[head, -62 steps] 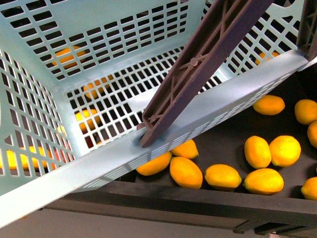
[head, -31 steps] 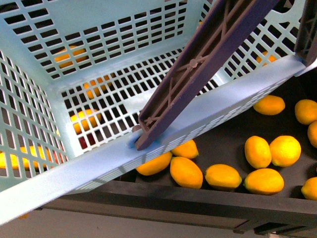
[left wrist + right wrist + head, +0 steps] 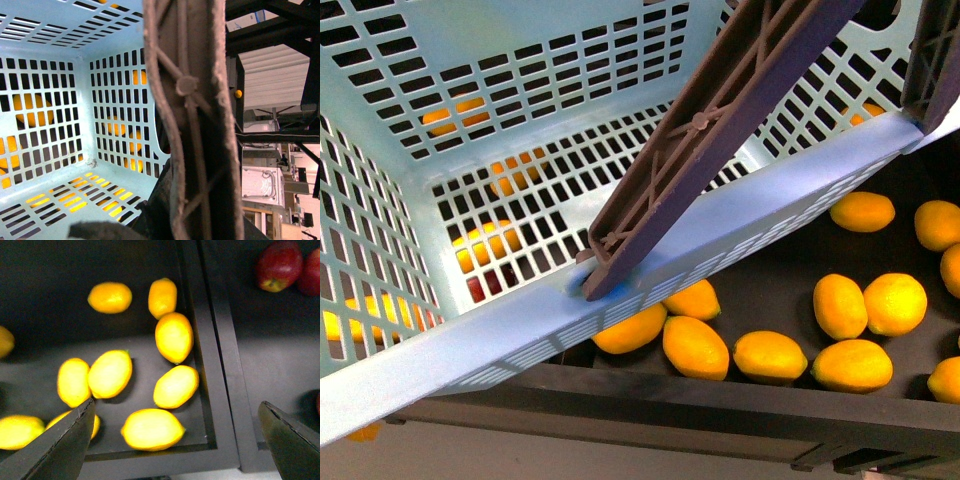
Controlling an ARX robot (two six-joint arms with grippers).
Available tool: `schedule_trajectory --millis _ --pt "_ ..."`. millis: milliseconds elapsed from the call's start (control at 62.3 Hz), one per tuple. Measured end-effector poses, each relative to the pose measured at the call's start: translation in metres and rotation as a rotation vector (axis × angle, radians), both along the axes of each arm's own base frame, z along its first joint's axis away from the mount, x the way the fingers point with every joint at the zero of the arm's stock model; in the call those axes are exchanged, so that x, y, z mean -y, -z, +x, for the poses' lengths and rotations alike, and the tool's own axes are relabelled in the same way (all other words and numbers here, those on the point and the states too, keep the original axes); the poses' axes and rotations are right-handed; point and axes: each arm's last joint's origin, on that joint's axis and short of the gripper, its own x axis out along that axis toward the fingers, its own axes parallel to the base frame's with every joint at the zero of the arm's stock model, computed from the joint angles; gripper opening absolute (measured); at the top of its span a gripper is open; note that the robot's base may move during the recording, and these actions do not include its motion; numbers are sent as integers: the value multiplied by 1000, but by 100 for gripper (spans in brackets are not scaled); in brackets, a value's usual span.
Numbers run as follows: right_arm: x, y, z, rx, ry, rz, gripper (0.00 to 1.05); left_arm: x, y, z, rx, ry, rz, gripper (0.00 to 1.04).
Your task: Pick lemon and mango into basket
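At the left of the front view, the pale blue basket (image 3: 770, 200) is hanging tilted above the fruit, its slatted walls filling most of the frame. Its floor is showing bare in the left wrist view, with yellow fruit glowing only through the slots from outside, so I am judging that nothing has gone in yet and both picks are still to do. The grey-brown handle (image 3: 700, 140) is rising across the middle, pivoted at the near rim. The left gripper is presumably carrying the basket by it, but only dark blurred shapes (image 3: 155, 205) are showing close to that lens, so I cannot tell how its fingers are set.

Further right, the lemons (image 3: 769, 356) are lying loose in a black tray (image 3: 720, 395), some touching, some apart, a few sitting under the basket's rim. The right gripper (image 3: 176, 402) is hovering over them with its fingers spread wide and holding nothing. One lemon (image 3: 176, 386) is lying in line between them, against the tray's divider. Beyond that divider, red apples (image 3: 279, 265) are resting in the next compartment.

The mango is proving hard to single out. Two deeper orange fruits (image 3: 110, 297) are lying at the far end of the tray, but I cannot tell whether either is one. Neither arm is appearing in the front view, and the basket is hiding much of the tray.
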Motion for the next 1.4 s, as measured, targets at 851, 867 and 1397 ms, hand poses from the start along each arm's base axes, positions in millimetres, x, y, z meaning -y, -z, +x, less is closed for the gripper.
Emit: schedule_trajectory --millis 851,867,1397 --pt "-39 124 135 -388 -592 -242 96 0 0 0 0 0 0 5" --pt "-40 124 136 -387 -593 -242 96 0 0 0 0 0 0 5" --pt "-46 143 160 -411 -596 -199 96 0 0 0 0 0 0 5"
